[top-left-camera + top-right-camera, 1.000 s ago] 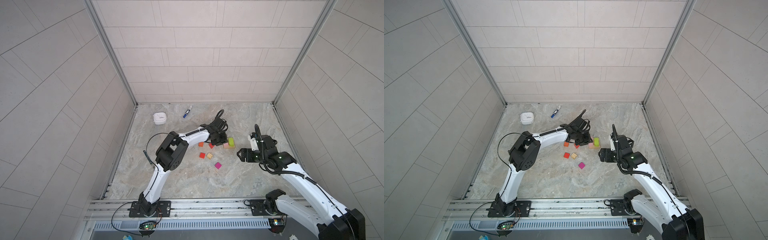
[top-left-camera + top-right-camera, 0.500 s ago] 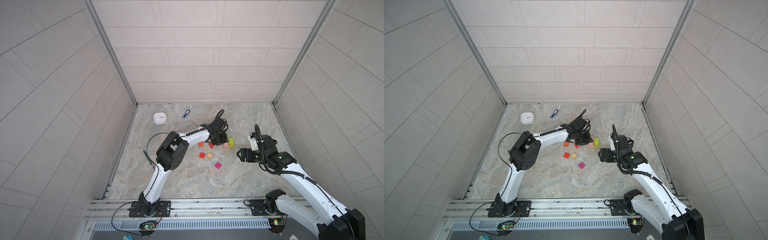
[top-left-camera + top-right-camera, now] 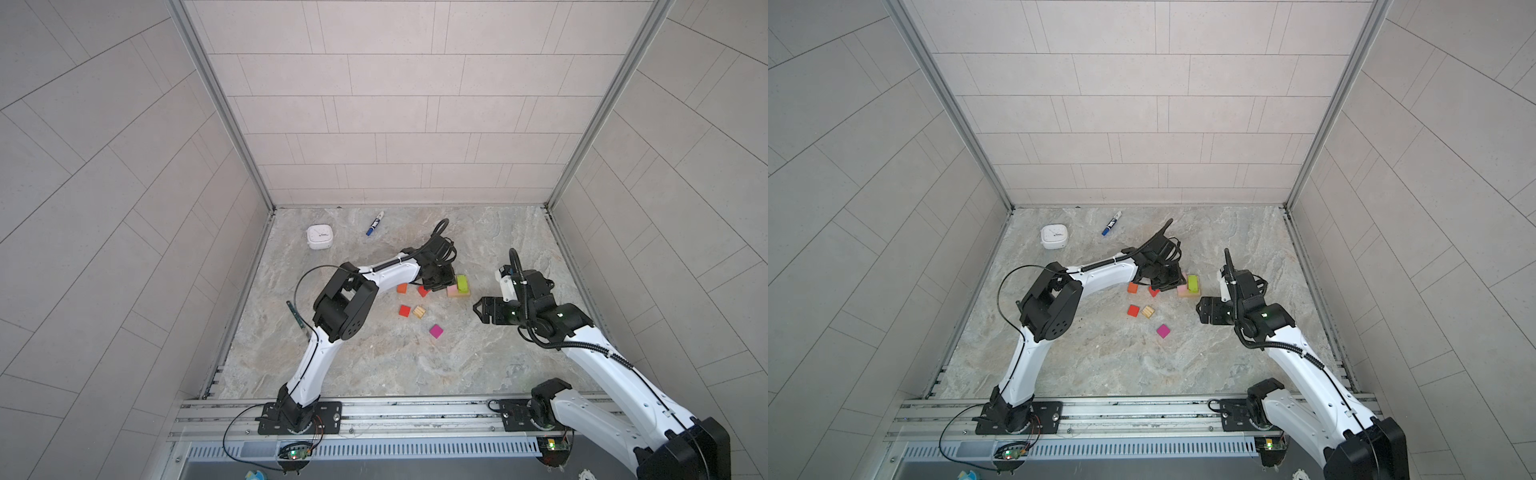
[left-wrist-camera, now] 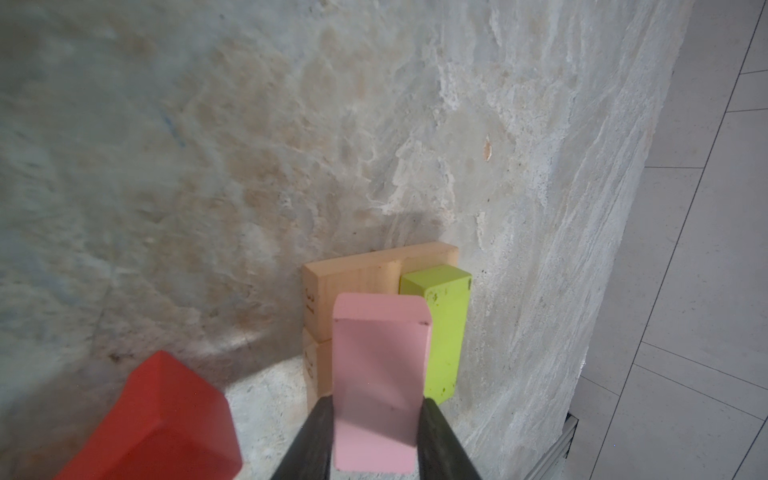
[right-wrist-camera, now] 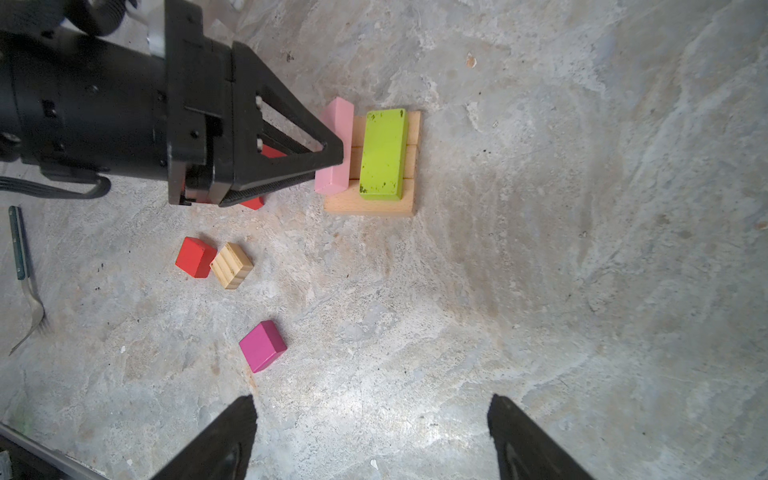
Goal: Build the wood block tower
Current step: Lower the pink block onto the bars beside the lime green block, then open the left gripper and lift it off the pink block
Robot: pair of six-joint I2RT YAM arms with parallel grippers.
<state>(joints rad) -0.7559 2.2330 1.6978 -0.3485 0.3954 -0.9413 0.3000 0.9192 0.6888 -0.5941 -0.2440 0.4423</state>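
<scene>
Pink bar (image 4: pixel 378 374) sits pinched between my left jaws, over the edge of the tan bars (image 4: pixel 353 274) and just beside the lime bar (image 4: pixel 444 332) lying on them. A red block (image 4: pixel 158 419) lies near. My right jaws hang wide, holding nothing, above the bench (image 5: pixel 582 249), apart from this tower (image 3: pixel 458 287). The red cube (image 5: pixel 194 257) and tan cube (image 5: pixel 231 266) touch; the magenta cube (image 5: pixel 262 346) lies alone.

Marbled tabletop (image 3: pixel 374 365) carries tan bars (image 5: pixel 370 205), red cube (image 5: pixel 194 257), tan cube (image 5: pixel 231 265), magenta cube (image 5: pixel 262 345), orange block (image 3: pixel 401 288), marker (image 3: pixel 375 223), timer (image 3: pixel 319 237).
</scene>
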